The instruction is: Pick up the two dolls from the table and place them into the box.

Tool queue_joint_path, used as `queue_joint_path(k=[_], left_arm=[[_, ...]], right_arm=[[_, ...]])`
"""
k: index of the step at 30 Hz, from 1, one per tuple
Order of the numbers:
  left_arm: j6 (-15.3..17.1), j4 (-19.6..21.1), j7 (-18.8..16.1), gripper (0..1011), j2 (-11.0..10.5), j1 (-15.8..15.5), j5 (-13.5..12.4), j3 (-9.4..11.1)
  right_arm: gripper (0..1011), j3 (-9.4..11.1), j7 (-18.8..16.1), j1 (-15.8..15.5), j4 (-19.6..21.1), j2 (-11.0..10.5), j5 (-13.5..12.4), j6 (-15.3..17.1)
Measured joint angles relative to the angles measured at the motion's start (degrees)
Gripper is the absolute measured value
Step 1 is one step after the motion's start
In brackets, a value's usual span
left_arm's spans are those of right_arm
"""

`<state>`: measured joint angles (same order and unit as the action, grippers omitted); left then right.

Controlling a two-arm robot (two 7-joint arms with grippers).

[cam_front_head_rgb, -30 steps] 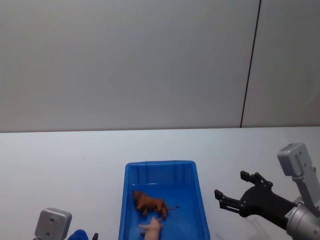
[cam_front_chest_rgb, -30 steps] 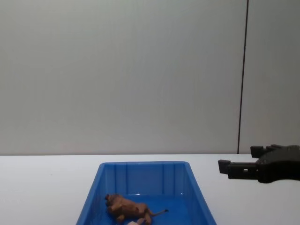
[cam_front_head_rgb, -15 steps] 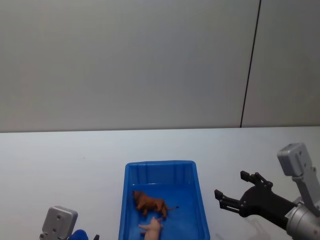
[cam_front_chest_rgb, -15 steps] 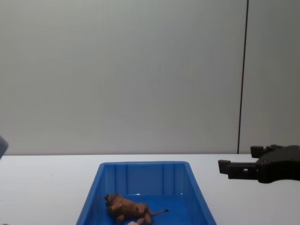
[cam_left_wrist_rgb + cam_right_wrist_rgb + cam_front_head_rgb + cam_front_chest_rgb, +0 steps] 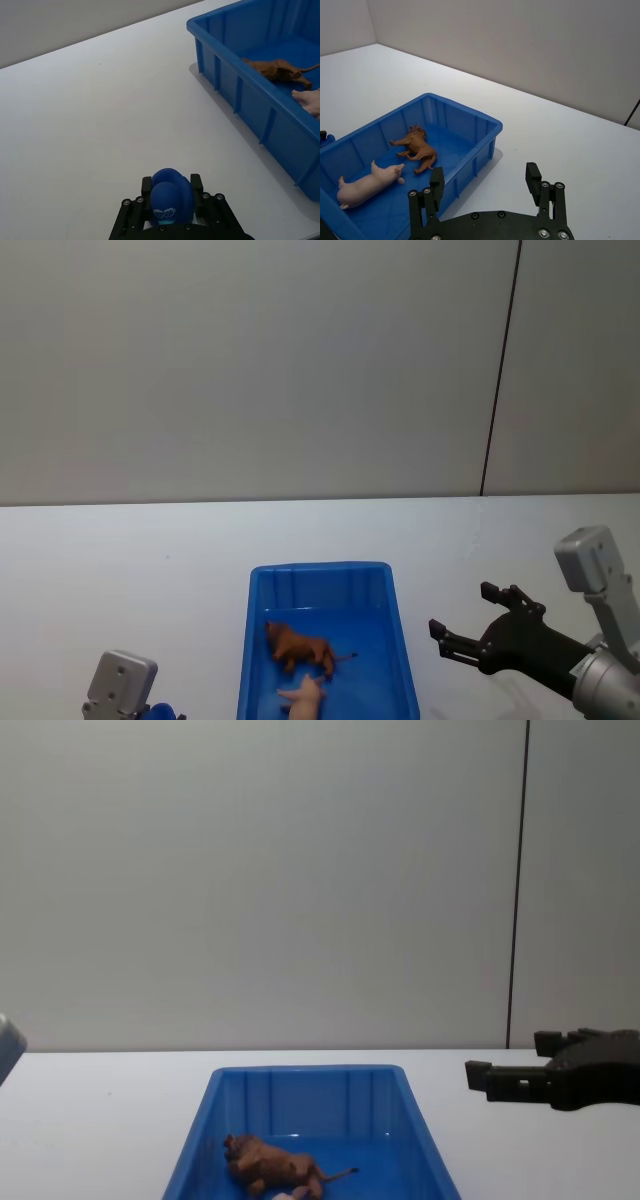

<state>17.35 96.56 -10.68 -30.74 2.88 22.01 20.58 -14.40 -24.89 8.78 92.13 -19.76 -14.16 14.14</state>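
Two toy animals are being shown already lying inside the blue box, which is sitting on the white table near the robot and roughly midway between its arms. The brown lion is lying on its side on the box floor, and the pink pig is lying just nearer to the robot than it, the two close together or touching.

The right gripper is being held above the table just to the right of the box, apart from its rim, with its fingers spread wide and nothing between them. The left gripper is being held low over the near left of the table, well apart from the box, with its fingers closed around a small rounded blue object printed with a pale face-like mark; what this object is cannot be told.

The blue object is still in the left gripper; whether it counts toward the task, and so whether the placing step is complete, cannot be judged here
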Motion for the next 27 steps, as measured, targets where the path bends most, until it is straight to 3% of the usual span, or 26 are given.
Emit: queue_joint_path(k=[14, 27], left_arm=[[-0.19, 1.79, 2.25, 366, 0.47, -1.92, -3.96, -0.84], [-4.12, 1.89, 7.95, 293, 4.26, -7.22, -10.02, -0.34]], right_arm=[[1001, 0.0, 0.0, 0.0, 0.0, 0.0, 0.0, 0.0], [1001, 0.0, -0.01, 0.0, 0.0, 0.0, 0.0, 0.0]])
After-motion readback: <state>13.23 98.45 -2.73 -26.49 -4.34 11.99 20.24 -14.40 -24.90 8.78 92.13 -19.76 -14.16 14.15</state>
